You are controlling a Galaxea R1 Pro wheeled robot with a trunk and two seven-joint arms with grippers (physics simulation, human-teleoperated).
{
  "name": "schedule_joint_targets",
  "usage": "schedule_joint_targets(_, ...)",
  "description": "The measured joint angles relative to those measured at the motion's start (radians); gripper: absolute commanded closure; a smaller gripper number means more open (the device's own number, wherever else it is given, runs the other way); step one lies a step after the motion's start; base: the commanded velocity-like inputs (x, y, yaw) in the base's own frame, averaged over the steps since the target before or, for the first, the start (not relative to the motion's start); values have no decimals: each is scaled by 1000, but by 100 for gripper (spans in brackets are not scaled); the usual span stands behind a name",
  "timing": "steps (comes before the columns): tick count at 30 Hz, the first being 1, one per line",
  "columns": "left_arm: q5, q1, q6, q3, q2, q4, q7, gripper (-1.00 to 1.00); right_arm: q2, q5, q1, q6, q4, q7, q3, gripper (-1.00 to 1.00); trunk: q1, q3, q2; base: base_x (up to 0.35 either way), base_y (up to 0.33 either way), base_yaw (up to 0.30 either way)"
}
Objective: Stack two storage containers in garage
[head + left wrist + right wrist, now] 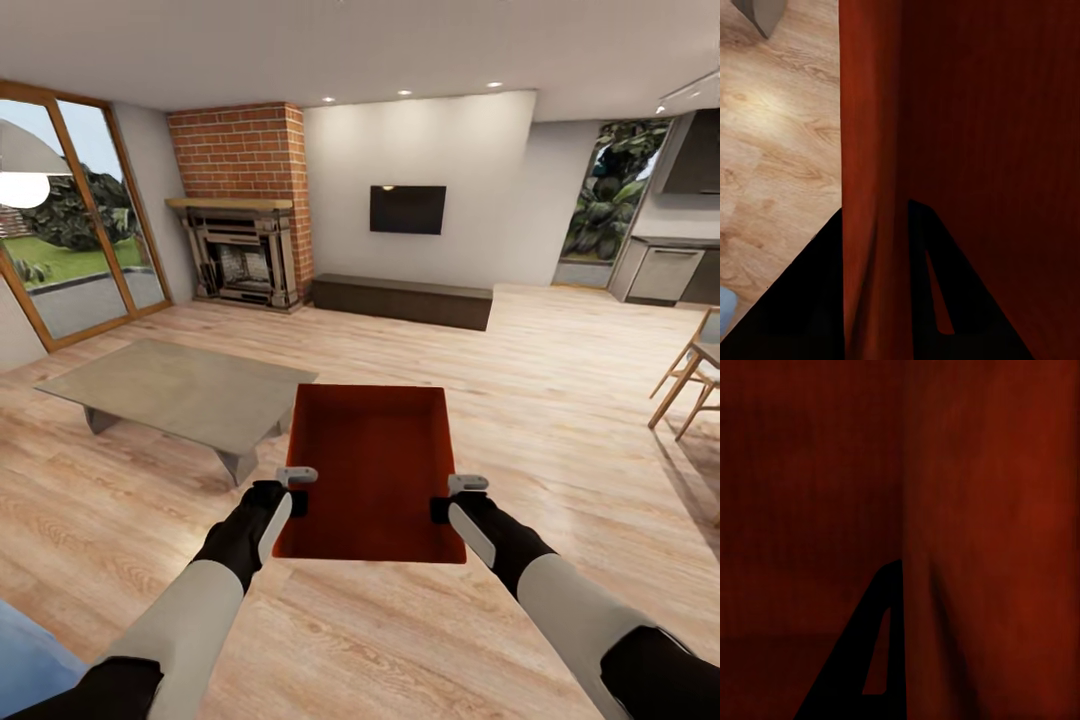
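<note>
the left gripper (291, 492) clamps the storage container's (372, 470) left wall. the right gripper (452, 497) clamps its right wall, above the wood-plank flooring (560, 400).

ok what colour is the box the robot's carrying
Plain red-orange, no marks. The storage container shows best in the head view, held between both grippers.

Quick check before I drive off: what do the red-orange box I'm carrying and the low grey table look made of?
The red-orange rectangular storage box looks like thin rigid plastic, matte: uniform colour, thin straight walls, no grain or seams, though a render leaves this open. The low grey table looks like concrete or stone, matte: flat pale grey slab top on chunky angled legs, no wood grain, unlike the plank floor.
</note>
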Motion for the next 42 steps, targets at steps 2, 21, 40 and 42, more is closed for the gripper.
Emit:
schedule_joint_targets(2,5,0,1,-2,4,-1,0,100,5,9,0,2,0,-1,-4,100,0,3,0,0,0,0)
schedule_joint_targets(21,-1,0,1,0,0,0,0,100,0,-1,0,0,1,0,0,100,0,9,0,0,0,0)
schedule_joint_targets(40,5,0,-2,-1,3,3,0,100,3,7,0,2,1,-1,-3,100,0,9,0,0,0,0)
schedule_joint_targets(42,0,0,6,-1,3,-5,0,100,4,3,0,0,1,0,-3,100,0,9,0,0,0,-8)
